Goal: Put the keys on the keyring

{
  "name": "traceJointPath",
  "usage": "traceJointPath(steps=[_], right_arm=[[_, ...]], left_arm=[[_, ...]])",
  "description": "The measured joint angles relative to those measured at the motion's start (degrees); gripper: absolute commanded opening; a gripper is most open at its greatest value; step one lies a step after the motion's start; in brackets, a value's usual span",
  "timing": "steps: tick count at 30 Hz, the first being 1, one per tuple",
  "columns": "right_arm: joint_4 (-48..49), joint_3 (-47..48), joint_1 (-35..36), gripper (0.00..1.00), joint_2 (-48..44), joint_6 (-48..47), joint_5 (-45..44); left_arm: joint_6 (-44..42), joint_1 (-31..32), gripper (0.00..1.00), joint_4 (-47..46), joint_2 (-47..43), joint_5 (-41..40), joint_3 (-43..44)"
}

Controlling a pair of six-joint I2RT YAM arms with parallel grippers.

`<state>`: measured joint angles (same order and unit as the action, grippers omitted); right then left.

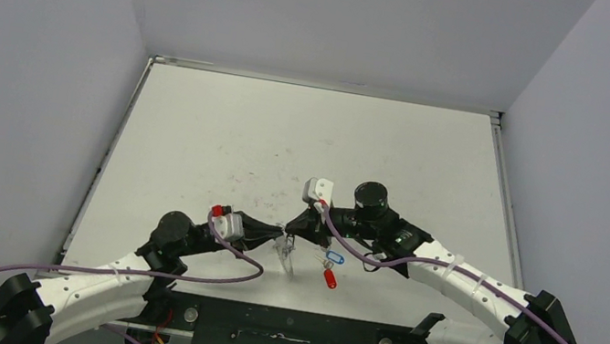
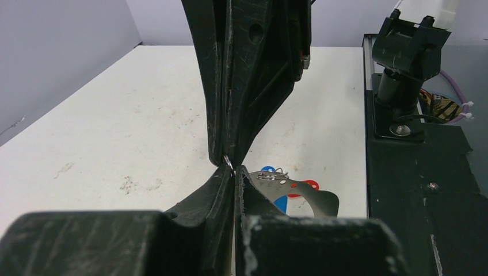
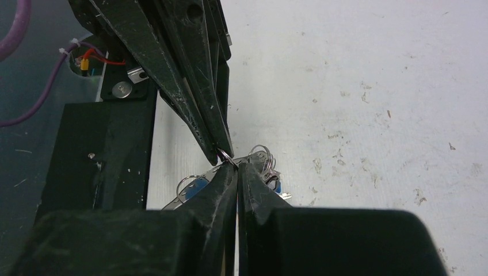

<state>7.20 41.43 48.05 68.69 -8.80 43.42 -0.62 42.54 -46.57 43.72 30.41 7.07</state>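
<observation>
Both grippers meet tip to tip near the table's front middle. My left gripper (image 1: 277, 240) (image 2: 233, 172) is shut on a thin silver wire of the keyring (image 2: 228, 163). My right gripper (image 1: 297, 224) (image 3: 236, 167) is shut on the same wire (image 3: 224, 154) from the opposite side. A flat silver clip (image 2: 302, 194) and small split rings (image 3: 262, 155) sit just beyond the tips. The light blue key tag (image 1: 336, 257) (image 2: 281, 203) (image 3: 197, 186) and the red key tag (image 1: 329, 277) (image 2: 309, 185) are right beside them. Most of the hoop is hidden by the fingers.
The black base plate (image 1: 285, 335) runs along the near table edge just in front of the grippers. The right arm's base mount (image 2: 405, 57) stands on it. The white table (image 1: 306, 144) is scuffed and walled in on three sides.
</observation>
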Motion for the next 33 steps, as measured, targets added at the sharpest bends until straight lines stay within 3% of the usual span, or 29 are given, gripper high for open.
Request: traceJointPath(steps=[7,19,24,33], right_arm=[[-1.6,0.3,0.0,0.0,-0.3,-1.3,0.5],[-18.0,10.2,0.7,0.0,-0.3,-5.0,0.8],[-18.4,10.1,0.8,0.19,0.0,-4.9,0.9],[-13.4,8.1,0.8,0.22,0.8,-3.8,1.9]], left_arm=[[0.0,0.0,0.0,0.3,-0.2,0.0,-0.1],[-1.2,0.3,0.0,5.2,-3.5,-1.0,2.4],[-1.3,0.3,0.0,5.3,-2.8,-0.5,2.5],[-1.3,0.2,0.0,5.8,-1.5,-0.2,2.5]])
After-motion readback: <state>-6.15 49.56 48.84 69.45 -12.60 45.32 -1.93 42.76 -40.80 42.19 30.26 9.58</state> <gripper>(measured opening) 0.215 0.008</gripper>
